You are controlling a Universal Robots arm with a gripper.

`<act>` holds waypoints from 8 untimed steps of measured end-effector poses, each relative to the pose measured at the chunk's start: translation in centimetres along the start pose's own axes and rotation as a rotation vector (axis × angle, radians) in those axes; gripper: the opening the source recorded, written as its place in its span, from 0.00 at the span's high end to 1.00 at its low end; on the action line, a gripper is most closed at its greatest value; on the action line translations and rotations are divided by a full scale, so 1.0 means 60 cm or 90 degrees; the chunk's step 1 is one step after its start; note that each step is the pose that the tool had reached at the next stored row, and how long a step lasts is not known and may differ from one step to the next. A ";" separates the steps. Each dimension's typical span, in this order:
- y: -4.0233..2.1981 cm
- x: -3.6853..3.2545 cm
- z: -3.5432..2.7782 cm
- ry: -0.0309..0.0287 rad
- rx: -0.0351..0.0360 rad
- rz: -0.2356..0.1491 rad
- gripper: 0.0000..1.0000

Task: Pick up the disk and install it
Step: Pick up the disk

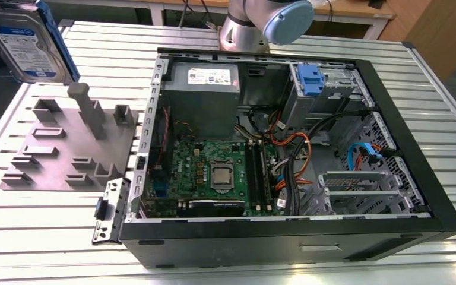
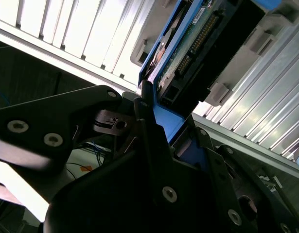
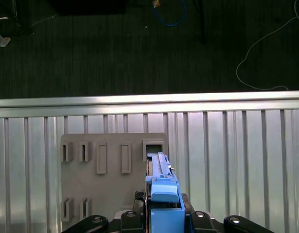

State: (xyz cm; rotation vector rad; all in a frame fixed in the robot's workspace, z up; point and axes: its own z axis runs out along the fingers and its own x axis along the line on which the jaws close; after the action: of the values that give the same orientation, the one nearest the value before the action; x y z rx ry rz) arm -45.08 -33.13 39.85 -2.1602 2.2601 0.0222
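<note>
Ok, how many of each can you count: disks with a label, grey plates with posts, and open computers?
disk: 1
grey plate: 1
open computer: 1
Total: 3

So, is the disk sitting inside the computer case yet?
No, the disk is outside the computer case, at the exterior view's far left, up beyond the grey fixture plate.

A ribbed aluminium table [image 1: 46, 237] carries a grey fixture plate [image 1: 57, 145] beside an open black computer case [image 1: 291, 240].
</note>
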 end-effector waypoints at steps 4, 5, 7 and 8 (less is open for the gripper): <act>0.000 0.000 -0.001 -0.0001 0.0001 0.000 0.63; 0.000 0.000 -0.002 0.0000 0.0000 0.000 0.63; 0.000 0.000 -0.003 -0.0001 0.0001 0.000 0.63; 0.000 0.000 -0.003 0.0000 0.0001 0.000 0.63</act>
State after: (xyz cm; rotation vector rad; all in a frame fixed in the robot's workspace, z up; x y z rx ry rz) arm -45.08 -33.13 40.03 -2.1600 2.2600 0.0221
